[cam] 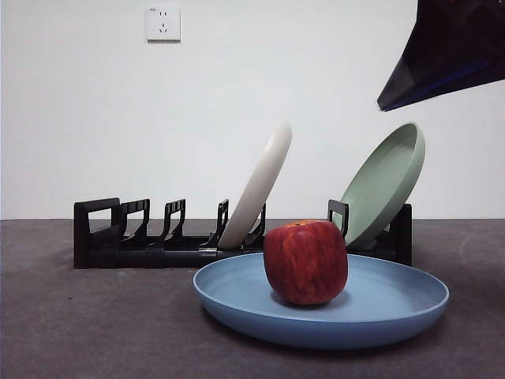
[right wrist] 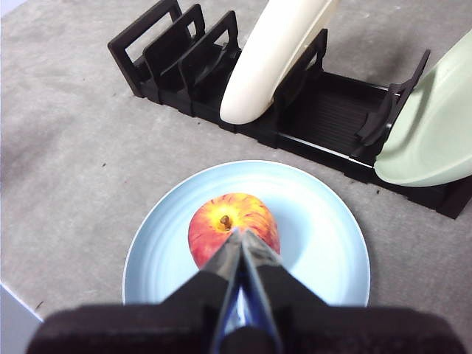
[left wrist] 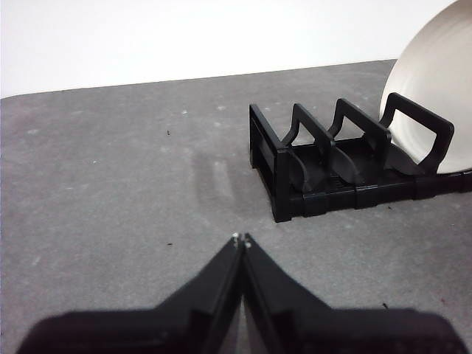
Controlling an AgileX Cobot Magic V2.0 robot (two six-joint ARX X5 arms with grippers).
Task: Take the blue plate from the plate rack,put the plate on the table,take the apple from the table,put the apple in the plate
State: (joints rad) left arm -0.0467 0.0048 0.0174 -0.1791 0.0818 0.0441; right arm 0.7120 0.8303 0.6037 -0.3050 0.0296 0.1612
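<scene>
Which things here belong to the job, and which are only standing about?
Job: blue plate on the table; apple in it; plate rack; right gripper shut above the apple; left gripper shut, waiting.
Standing about: white plate, green plate, wall socket.

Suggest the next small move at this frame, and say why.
Probably just lift the right gripper clear and park it. The apple sits in the blue plate on the table, both grippers are shut and empty, so nothing seems left.
</scene>
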